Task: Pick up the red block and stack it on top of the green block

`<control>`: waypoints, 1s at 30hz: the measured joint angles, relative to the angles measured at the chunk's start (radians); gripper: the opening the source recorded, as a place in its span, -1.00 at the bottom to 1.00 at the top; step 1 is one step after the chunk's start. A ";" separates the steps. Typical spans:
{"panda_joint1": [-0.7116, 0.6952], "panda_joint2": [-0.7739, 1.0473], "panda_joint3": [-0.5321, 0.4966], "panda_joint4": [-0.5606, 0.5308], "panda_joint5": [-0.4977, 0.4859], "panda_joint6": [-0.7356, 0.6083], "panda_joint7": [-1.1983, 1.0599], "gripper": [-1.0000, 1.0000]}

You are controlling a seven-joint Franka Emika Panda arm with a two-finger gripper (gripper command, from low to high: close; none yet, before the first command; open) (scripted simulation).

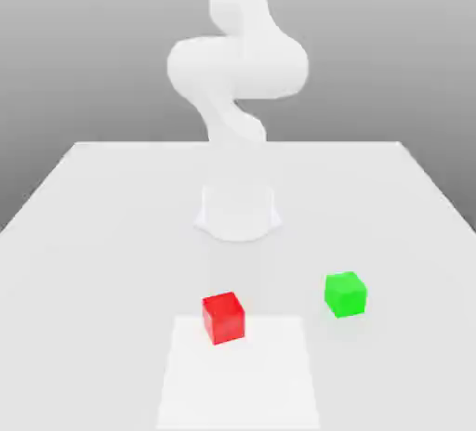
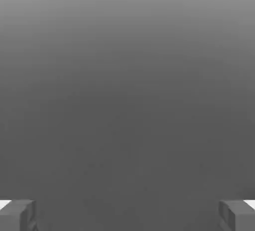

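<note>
The red block (image 1: 223, 317) sits on the white table (image 1: 93, 234), near the front and a little to the exterior view's left of centre. The green block (image 1: 345, 293) rests on the table to its right, a short gap away, and the two do not touch. In the hand view my gripper (image 2: 127, 215) is open: its two grey fingertips (image 2: 17, 215) stand far apart with nothing between them, against a plain grey background. My white arm (image 1: 237, 67) rises from its base behind the blocks and leaves the exterior view at the top.
The arm's round base (image 1: 237, 211) stands at the table's middle, behind both blocks. A lighter square patch (image 1: 237, 383) marks the table's front, with the red block on its far edge.
</note>
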 joint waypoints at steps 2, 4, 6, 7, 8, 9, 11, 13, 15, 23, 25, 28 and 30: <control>0.008 0.061 -0.012 -0.062 -0.015 0.048 -0.032 0.00; 0.011 0.121 -0.020 -0.123 -0.022 0.095 -0.067 0.00; 0.016 0.180 -0.033 -0.183 -0.032 0.142 -0.102 0.00; 0.018 0.210 -0.040 -0.214 -0.036 0.165 -0.120 0.00; 0.021 0.240 -0.047 -0.245 -0.040 0.189 -0.139 0.00; 0.022 0.271 -0.053 -0.276 -0.042 0.213 -0.158 0.00; 0.027 0.333 -0.069 -0.340 -0.048 0.262 -0.199 0.00; 0.032 0.401 -0.085 -0.407 -0.051 0.313 -0.243 0.00; 0.039 0.475 -0.104 -0.477 -0.050 0.370 -0.296 0.00; 0.010 0.869 -0.054 -0.535 0.078 0.681 -0.464 0.00; -0.007 0.903 -0.035 -0.531 0.088 0.711 -0.472 -1.00; -0.008 0.903 -0.035 -0.531 0.086 0.710 -0.470 -1.00; -0.018 0.920 -0.025 -0.528 0.088 0.724 -0.472 -1.00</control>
